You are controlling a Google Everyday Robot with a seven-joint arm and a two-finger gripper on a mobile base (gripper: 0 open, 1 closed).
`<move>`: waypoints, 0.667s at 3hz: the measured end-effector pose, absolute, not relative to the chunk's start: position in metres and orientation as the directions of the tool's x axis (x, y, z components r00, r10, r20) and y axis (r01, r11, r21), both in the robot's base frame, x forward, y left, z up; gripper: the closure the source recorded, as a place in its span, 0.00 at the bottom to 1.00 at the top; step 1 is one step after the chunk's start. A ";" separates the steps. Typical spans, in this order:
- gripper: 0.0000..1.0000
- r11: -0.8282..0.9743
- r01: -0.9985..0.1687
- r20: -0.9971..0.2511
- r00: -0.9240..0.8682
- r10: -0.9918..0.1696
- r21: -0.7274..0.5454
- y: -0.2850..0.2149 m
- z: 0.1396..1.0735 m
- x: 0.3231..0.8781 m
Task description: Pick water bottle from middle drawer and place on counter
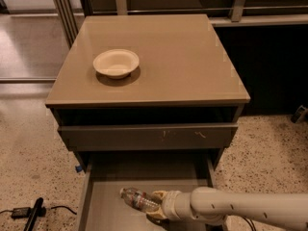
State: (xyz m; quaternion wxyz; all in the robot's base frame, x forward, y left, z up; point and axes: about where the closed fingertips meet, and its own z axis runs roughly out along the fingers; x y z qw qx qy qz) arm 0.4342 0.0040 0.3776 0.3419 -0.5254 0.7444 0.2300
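Observation:
The water bottle (136,198) lies on its side in the open middle drawer (103,201), cap end pointing left, label band near its middle. My gripper (155,205) reaches in from the right on a white arm and is at the bottle's right end, with tan fingers (159,195) around it. The bottle's base is hidden behind the fingers. The tan counter (183,61) tops the cabinet above the drawer.
A cream bowl (116,63) sits on the counter's left half. The scratched grey upper drawer front (149,136) is closed above the open drawer. A black cable and plug (29,212) lie on the speckled floor at left. A dark cabinet stands at right.

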 end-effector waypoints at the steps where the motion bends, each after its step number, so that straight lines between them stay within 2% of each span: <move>1: 1.00 0.338 -0.941 -0.750 -0.215 -0.625 -0.012 0.004 0.380 0.434; 2: 1.00 0.330 -0.944 -0.746 -0.216 -0.630 -0.006 -0.001 0.394 0.440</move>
